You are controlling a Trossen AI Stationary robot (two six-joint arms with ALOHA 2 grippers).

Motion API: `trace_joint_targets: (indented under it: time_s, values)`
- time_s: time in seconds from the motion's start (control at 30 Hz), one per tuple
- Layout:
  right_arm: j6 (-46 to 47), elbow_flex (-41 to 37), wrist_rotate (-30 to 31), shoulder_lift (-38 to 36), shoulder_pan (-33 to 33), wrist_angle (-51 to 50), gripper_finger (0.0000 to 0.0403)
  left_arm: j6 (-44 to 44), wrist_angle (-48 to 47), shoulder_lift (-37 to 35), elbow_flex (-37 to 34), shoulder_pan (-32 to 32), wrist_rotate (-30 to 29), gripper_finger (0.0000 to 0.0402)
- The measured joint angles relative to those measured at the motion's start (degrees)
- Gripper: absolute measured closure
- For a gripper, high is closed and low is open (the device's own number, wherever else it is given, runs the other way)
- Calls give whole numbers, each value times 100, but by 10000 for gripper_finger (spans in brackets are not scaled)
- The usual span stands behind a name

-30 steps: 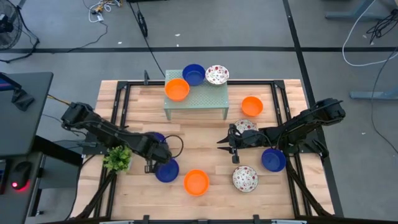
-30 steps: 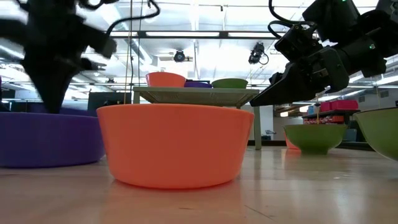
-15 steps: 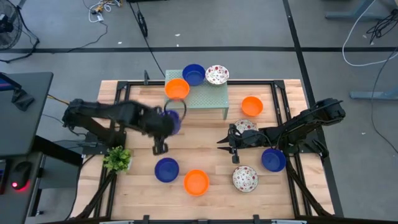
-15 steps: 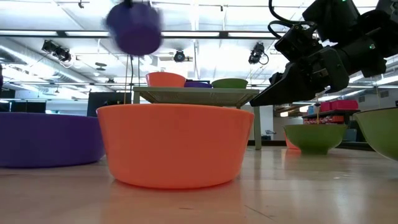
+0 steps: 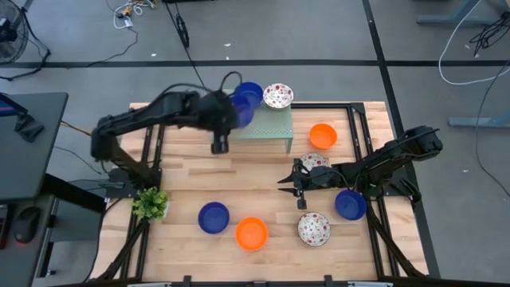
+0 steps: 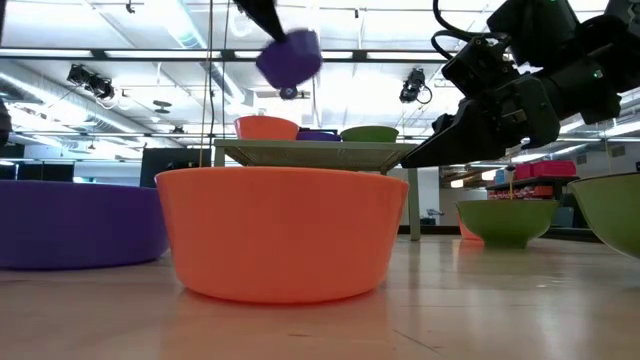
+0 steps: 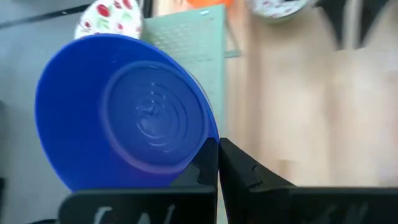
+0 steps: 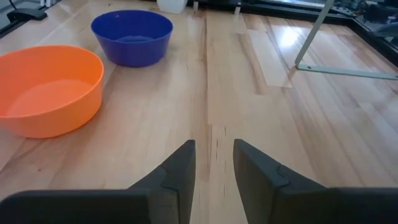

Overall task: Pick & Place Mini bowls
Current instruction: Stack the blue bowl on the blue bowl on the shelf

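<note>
My left gripper is high over the near left corner of the mint-green stand and is shut on a dark blue mini bowl, which shows tilted high up in the low view. A blue bowl and a speckled bowl rest on the stand's top. On the table stand a blue bowl, an orange bowl and a speckled bowl. My right gripper waits open, low over the table's right half, with nothing between its fingers. My left gripper pinches the blue bowl's rim between its two fingers. The fingers slant downward toward the stand from the table's left. The bowl is lifted clear of everything and sits tilted on edge to one side of the fingers.
More bowls lie on the right: orange, speckled by my right gripper, blue. A small green plant stands at the near left. Bare wood lies in the middle of the table.
My left gripper has risen from low near the plant and swung toward the table's far edge, to the stand, turning as it went. It has carried the blue bowl with it, lifted clear of the table. The other blue bowl stayed on the table.
</note>
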Motion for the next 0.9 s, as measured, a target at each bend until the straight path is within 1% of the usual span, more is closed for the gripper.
trace_joint_targets:
  time_s: [0.1,0.23,0.33,0.43,0.5,0.67,0.9]
  values:
    - [0,0,0,0,0,32,292,646,139,427,317,344,-128,398]
    - [0,0,-2,0,0,29,292,1531,180,996,880,751,-489,399]
    - [0,0,-3,-1,0,20,292,2126,169,1346,1165,1007,-477,399]
    - [0,0,-9,0,0,-19,292,2457,155,1579,1240,1199,-447,396]
    - [0,0,-13,0,0,-61,292,2584,147,1705,1240,1291,-440,393]
    - [0,0,-13,0,0,-85,292,2538,96,1928,1240,1409,-409,392]
    - [0,0,-14,0,0,-92,292,2435,-16,1995,1242,1441,-312,389]
